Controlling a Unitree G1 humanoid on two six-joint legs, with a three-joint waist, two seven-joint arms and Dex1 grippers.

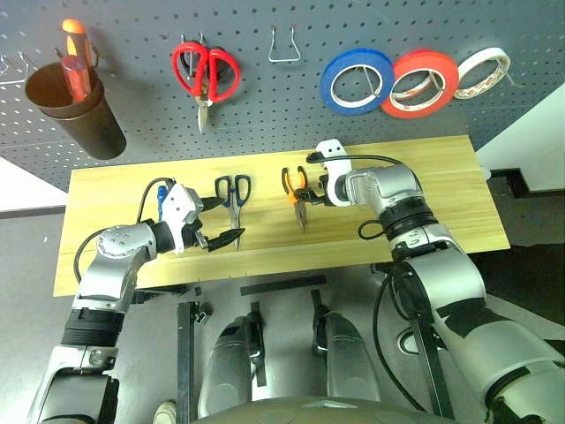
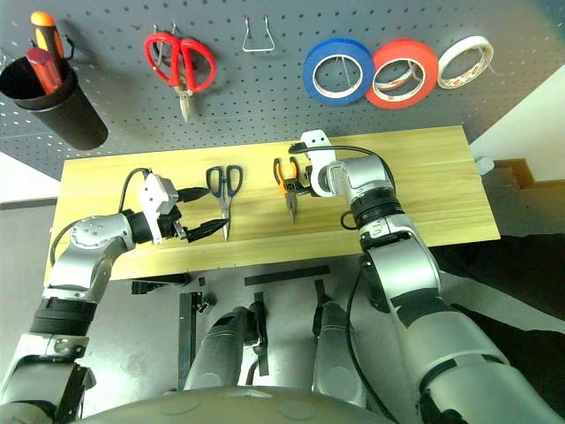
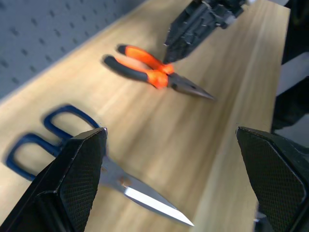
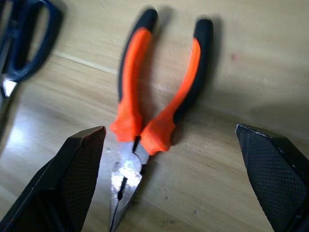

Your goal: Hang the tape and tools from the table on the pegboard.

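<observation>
Nearest the head camera, the left gripper [image 1: 222, 240] hovers released, fingers spread, just left of the scissors [image 1: 233, 196] lying on the table [image 1: 441, 190]. At its three o'clock the right gripper [image 4: 183, 179] hangs wide open over the pliers [image 4: 149, 116], not grasping them. On the pegboard [image 1: 132, 53], at one to two o'clock, the blue tape [image 1: 356, 80] already hangs beside a red-orange roll [image 1: 420, 83]. At ten o'clock a dark cup [image 1: 75, 110] holds a red-and-yellow-handled screwdriver [image 1: 74, 57].
</observation>
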